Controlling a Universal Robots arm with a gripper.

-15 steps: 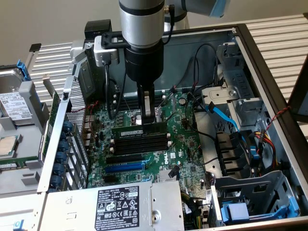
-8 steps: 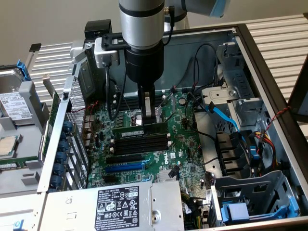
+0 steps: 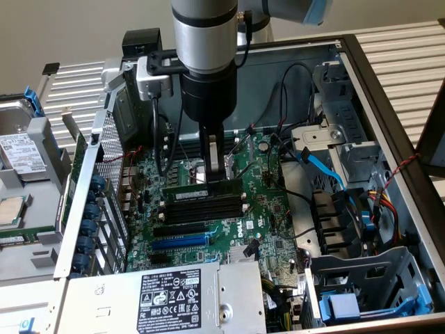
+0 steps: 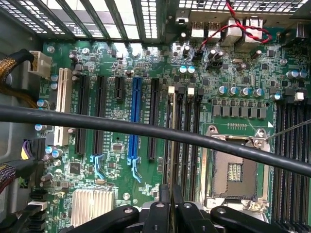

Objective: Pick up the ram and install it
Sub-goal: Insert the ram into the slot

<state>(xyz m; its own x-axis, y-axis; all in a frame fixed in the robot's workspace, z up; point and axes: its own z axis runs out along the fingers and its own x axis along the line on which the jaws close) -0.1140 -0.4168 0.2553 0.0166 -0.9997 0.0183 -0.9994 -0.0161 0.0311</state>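
One robot arm reaches straight down into an open computer case [image 3: 389, 104]. Its gripper [image 3: 215, 174] is almost fully closed, fingers pinched on the upper edge of the ram [image 3: 182, 193] near its middle. The ram stands on edge, level, directly under the claw. It lies along the black memory slots [image 3: 201, 214] of the green motherboard [image 3: 268, 209], on the side away from the blue slot [image 3: 179, 242]. Whether it is seated cannot be told.
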